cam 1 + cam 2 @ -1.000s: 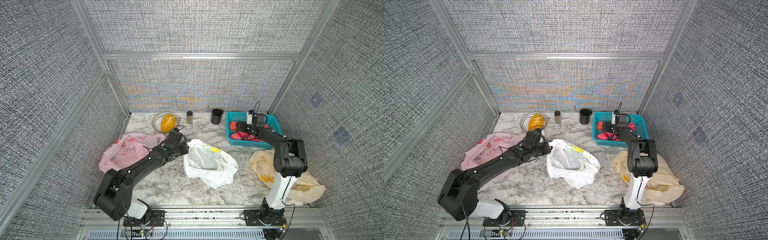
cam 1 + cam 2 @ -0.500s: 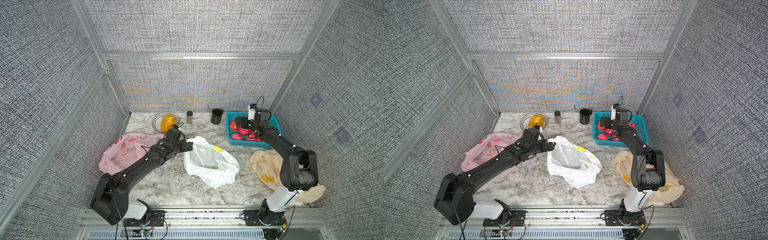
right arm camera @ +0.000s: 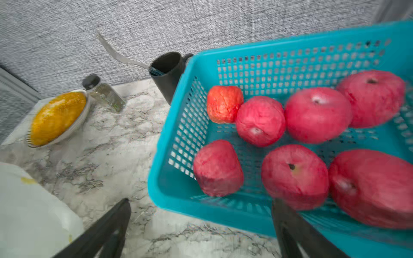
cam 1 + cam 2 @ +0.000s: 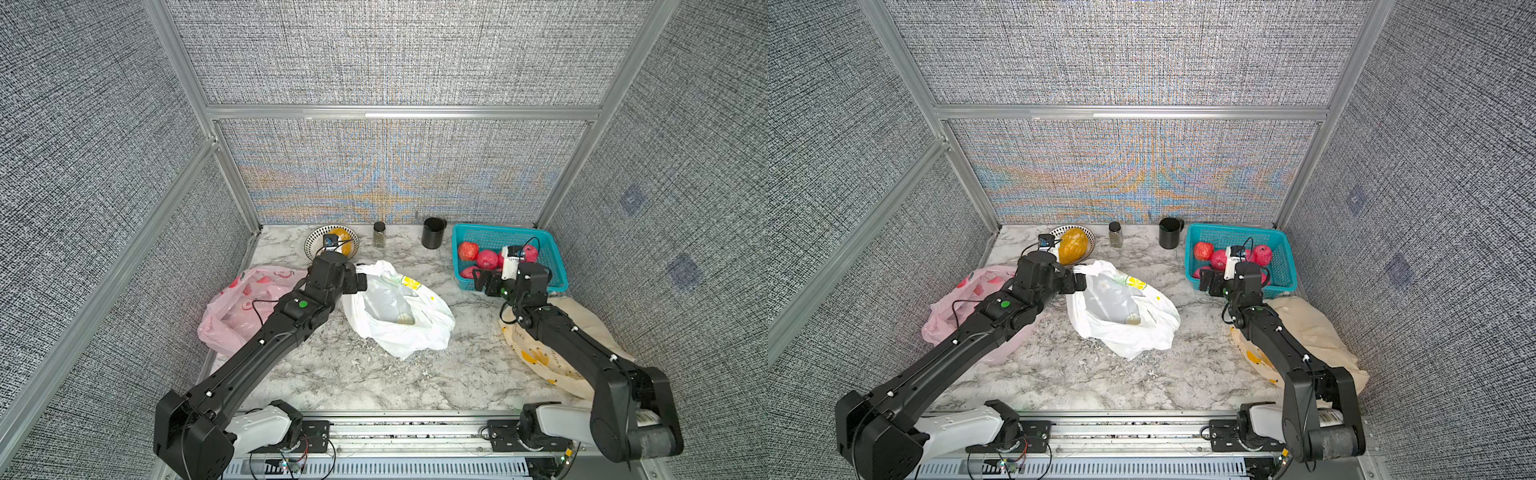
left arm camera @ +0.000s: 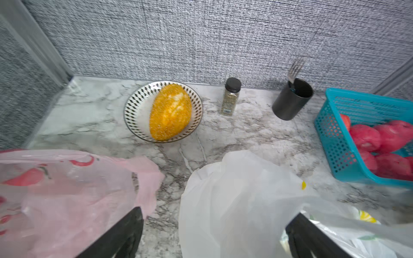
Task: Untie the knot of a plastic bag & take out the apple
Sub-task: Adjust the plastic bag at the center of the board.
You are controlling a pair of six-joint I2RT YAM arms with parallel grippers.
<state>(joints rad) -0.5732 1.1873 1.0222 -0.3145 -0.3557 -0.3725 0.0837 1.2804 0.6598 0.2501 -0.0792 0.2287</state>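
I read the white bag [image 4: 399,307] as untied, gaping mid-table, no apple visible inside; apples [image 4: 487,258] sit in the blue basket [image 4: 498,227]; left gripper [image 4: 361,283] at bag rim, right gripper [image 4: 484,282] by basket, both open, empty; next, withdraw without snagging plastic.

I read no text anywhere; the small label on the clear glass spice jar with black lid [image 5: 230,98] is too blurred.

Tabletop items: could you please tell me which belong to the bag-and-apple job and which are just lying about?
Job: white bag, apples, teal basket.
Lying about: pink bag, cream bag, patterned bowl, yellow fruit, spice jar, black cup, fork.
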